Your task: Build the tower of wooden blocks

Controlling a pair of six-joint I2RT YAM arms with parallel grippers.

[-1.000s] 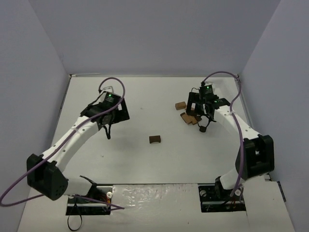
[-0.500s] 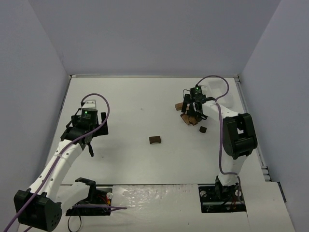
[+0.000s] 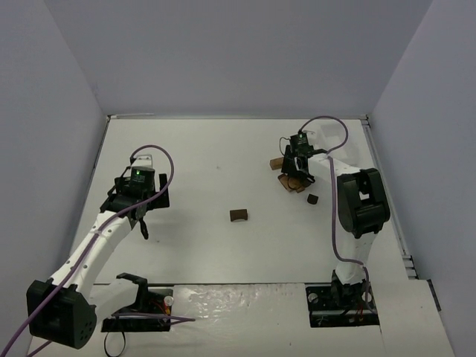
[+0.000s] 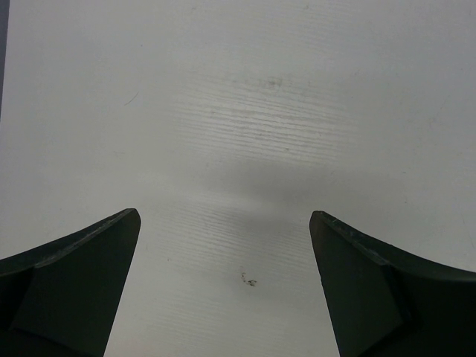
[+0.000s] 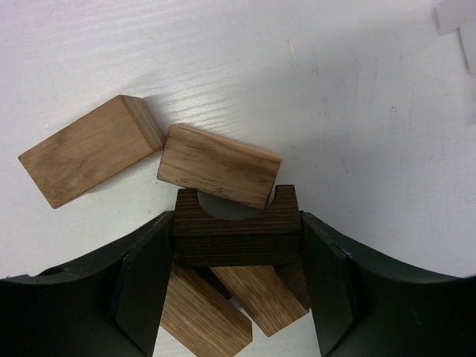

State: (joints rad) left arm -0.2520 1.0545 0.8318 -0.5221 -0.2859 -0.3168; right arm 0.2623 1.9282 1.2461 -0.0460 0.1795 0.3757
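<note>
No standing wood block tower is in view; the blocks lie loose at the back right. In the right wrist view my right gripper (image 5: 236,249) is shut on a dark brown arch block (image 5: 236,232), with a pad against each of its ends. That block rests on two tan blocks (image 5: 260,291). Another tan block (image 5: 219,165) touches its notch, and a further tan one (image 5: 89,149) lies to the left. From above, the right gripper (image 3: 296,169) sits over this pile (image 3: 286,183). My left gripper (image 4: 223,286) hangs open over bare table, seen from above as the left gripper (image 3: 141,224) at the left.
A second dark arch block (image 3: 239,215) lies alone mid-table. A small dark block (image 3: 313,198) sits just right of the pile and a tan block (image 3: 276,162) at its left. Grey walls (image 3: 67,111) close in the white table on three sides.
The right gripper has come down onto the pile and closed its jaws on the dark arch block. The left arm has pulled back to the left and nearer, still open.
</note>
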